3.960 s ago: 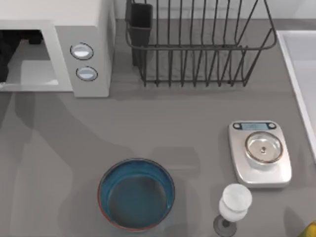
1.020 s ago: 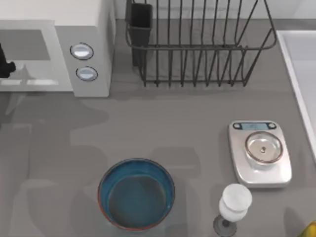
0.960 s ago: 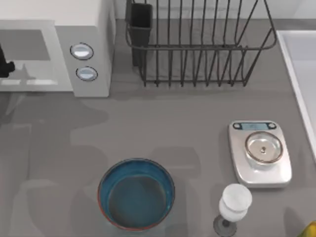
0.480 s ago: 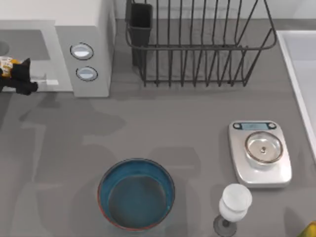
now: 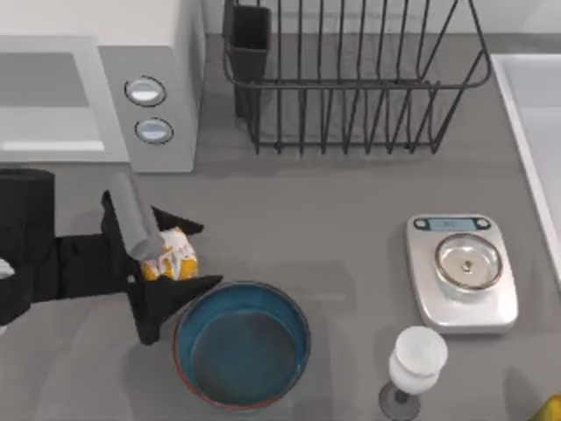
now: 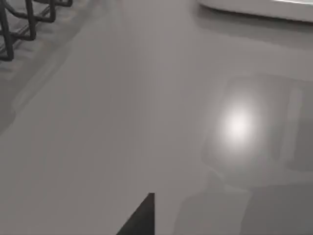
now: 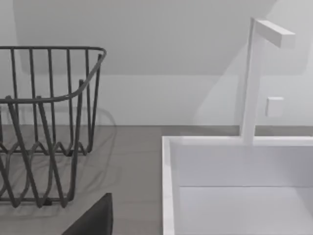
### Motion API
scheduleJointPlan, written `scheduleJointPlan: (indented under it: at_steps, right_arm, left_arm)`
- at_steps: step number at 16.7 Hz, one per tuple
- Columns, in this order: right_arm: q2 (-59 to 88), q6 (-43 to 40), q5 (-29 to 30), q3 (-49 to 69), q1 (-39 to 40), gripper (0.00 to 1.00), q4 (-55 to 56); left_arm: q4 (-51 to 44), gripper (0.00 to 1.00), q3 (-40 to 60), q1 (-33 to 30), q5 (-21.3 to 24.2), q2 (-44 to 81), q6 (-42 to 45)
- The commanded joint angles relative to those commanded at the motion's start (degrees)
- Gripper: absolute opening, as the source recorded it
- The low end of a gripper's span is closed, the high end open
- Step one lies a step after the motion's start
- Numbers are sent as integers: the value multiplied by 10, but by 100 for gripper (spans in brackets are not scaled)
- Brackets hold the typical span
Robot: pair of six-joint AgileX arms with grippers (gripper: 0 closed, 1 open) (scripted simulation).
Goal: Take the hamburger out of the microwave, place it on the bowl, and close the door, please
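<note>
The left gripper is above the grey table near its left edge, its black fingers clamped on the small white-paper-wrapped hamburger with orange-yellow marks. The hamburger is held just beside the upper-left rim of the round deep bowl, blue inside with a reddish-brown rim, which sits near the front edge. The boxy white-grey microwave with two round knobs occupies the back-left corner; its cavity faces the table and its door cannot be made out. The right arm is parked by the white sink; whether its jaws are apart or together cannot be told. The dark wire rack stands at the back edge.
</note>
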Motion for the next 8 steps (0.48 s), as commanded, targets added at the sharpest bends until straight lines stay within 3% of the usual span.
scheduleJointPlan:
  at_steps: [4,8]
  right_arm:
    - [0,0,0,0,0,100,0]
    - [0,0,0,0,0,100,0]
  left_arm:
    - [-60,0,-51,-61,90,-37,86]
    - [-66,0,-57,-68,99,-42,94]
